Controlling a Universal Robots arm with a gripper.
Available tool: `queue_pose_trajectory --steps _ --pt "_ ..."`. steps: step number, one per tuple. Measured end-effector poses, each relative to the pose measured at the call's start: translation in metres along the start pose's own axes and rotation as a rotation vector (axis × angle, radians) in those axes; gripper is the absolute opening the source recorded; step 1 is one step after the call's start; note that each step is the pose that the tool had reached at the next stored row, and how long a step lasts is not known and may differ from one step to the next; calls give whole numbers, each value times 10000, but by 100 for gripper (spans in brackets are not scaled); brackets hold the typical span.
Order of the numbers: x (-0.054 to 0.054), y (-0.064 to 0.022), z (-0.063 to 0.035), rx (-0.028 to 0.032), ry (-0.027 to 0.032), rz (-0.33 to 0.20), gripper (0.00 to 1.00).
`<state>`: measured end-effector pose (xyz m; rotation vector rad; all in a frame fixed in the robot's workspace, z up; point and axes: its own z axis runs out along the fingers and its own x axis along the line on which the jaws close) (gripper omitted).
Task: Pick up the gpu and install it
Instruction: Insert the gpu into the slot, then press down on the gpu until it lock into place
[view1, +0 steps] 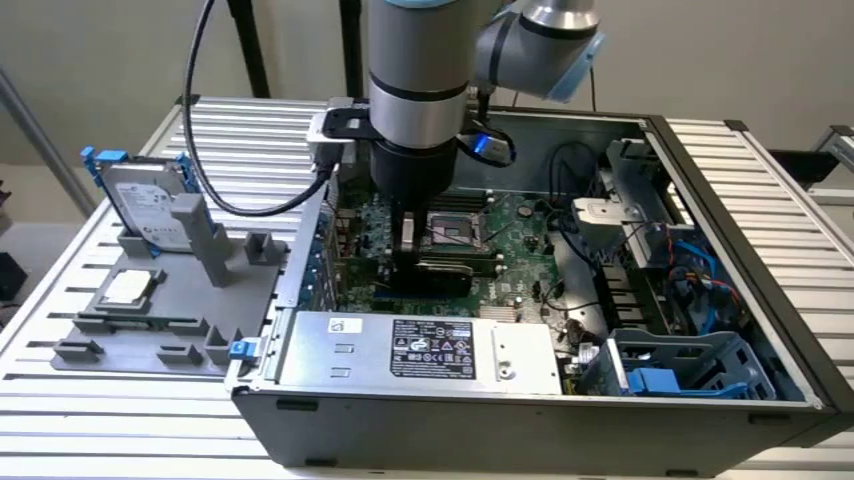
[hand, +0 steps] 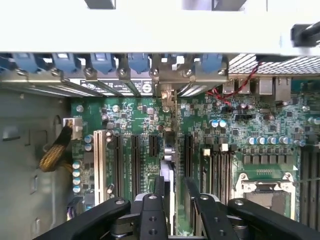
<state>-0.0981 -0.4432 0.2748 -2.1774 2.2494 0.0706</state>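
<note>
One gpu (hand: 168, 165) was edge-on in its slot between the open fingers of the gripper (hand: 172, 192), standing upright over the motherboard (hand: 250, 130) inside the computer case (view1: 747, 230). We judged both pickup and seating done. Our wrist view showed the expansion slots (hand: 135, 160) flanking the card; our exterior view showed the hard drive (view1: 140, 205), well apart at 9 o'clock of the case

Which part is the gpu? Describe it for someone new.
Look in the open case, at the green motherboard under the arm. The gpu is the thin card on edge in a slot, between the gripper's open fingers; unlike the fixed parts around it, it has a black face.
</note>
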Motion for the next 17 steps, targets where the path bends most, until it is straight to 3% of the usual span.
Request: queue_pose_trajectory --steps 6,7,17 --pt "-9 6 -236 0 0 -1 100" --pt "-9 6 -244 -1 2 -1 0" --pt "-9 6 -244 0 -1 -1 0"
